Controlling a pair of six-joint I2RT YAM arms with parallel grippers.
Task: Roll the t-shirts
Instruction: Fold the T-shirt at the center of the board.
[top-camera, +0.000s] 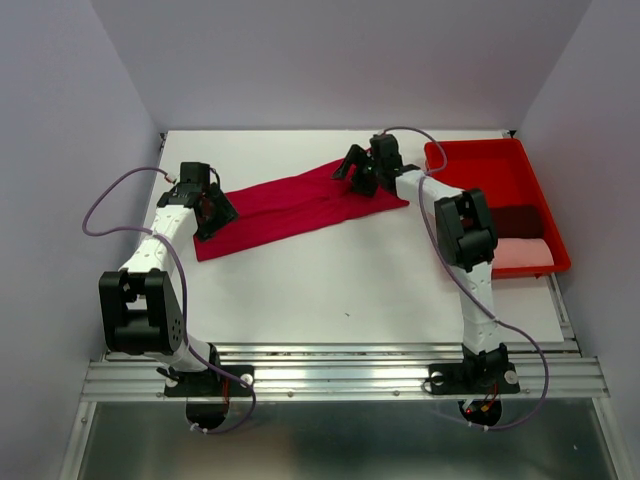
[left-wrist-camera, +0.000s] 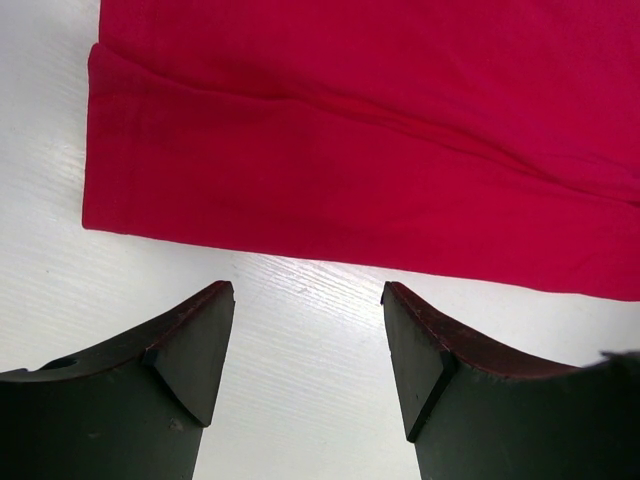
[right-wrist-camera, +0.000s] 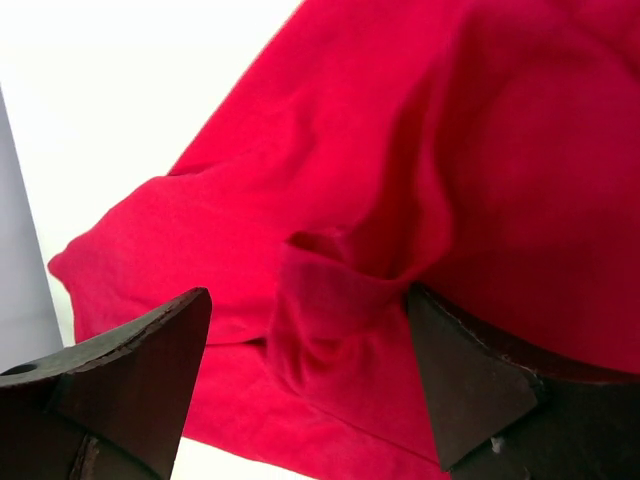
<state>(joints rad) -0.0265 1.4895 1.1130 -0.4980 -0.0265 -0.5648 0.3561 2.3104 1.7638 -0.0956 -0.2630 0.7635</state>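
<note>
A bright crimson-red t-shirt (top-camera: 290, 208) lies folded into a long band across the far part of the white table. My left gripper (top-camera: 211, 210) is open over its left end; in the left wrist view its fingertips stand over bare table just short of the shirt's folded edge (left-wrist-camera: 330, 190). My right gripper (top-camera: 362, 176) is open at the shirt's right end; the right wrist view shows a raised fold of red cloth (right-wrist-camera: 340, 310) between the spread fingers, not pinched. A dark maroon shirt (top-camera: 520, 220) and a pale pink shirt (top-camera: 522, 254) lie rolled in the tray.
A glossy red plastic tray (top-camera: 480, 165) stands at the right of the table, next to my right arm. Grey walls close in the back and both sides. An aluminium rail runs along the near edge.
</note>
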